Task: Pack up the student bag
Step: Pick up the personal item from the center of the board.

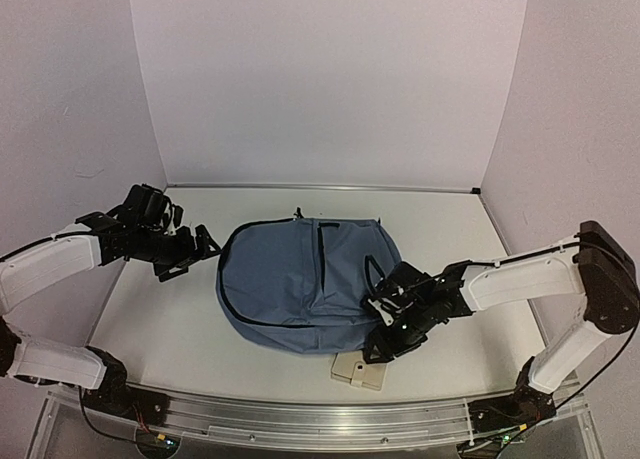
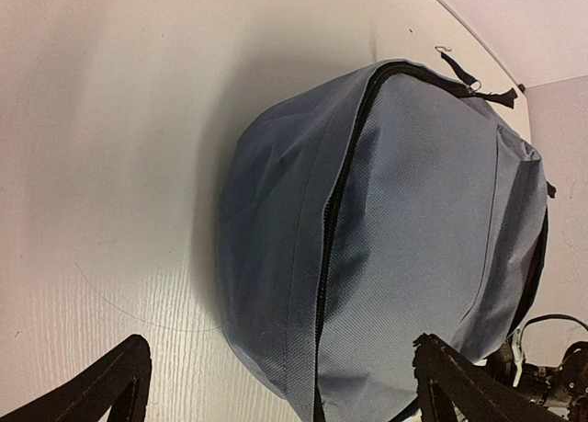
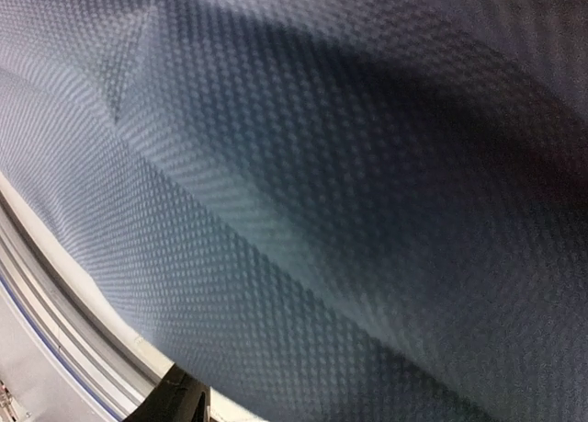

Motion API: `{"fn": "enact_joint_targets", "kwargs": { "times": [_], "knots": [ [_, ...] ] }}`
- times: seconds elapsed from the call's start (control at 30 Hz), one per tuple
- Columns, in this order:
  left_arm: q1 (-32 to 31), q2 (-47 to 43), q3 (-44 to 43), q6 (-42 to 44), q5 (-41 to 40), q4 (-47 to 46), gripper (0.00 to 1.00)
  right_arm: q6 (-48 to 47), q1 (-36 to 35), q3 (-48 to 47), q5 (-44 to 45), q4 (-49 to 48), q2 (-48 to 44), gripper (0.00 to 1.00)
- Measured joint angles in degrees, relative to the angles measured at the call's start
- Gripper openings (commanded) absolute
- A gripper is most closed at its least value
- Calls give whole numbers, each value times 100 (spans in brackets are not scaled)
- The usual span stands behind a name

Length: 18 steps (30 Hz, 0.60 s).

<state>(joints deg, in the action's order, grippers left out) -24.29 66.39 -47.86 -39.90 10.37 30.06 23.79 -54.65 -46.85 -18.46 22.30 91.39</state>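
The student bag is a slate-blue backpack lying flat in the middle of the table, dark zippers up. My left gripper is open and empty just off the bag's left edge. In the left wrist view the bag and its zipper lie ahead between my spread fingers. My right gripper presses against the bag's near right side by a dark strap. In the right wrist view blue fabric fills the frame. One finger shows far to the left and the other is hidden by fabric.
A flat beige object lies on the table just in front of the bag, below my right gripper. A metal rail runs along the table's near edge. White walls enclose the back and sides.
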Motion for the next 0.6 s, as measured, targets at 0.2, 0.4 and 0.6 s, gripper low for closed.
{"fn": "enact_joint_targets", "kwargs": {
  "times": [0.2,0.4,0.6],
  "knots": [
    [-1,0,0,0,29,-2,100,79,-2,-39,236,-113,225,53],
    [0,0,0,0,42,-2,100,165,-2,-36,54,-225,277,43],
    [0,0,7,1,49,-13,100,219,-34,135,-387,-352,191,42]
  ]
}}
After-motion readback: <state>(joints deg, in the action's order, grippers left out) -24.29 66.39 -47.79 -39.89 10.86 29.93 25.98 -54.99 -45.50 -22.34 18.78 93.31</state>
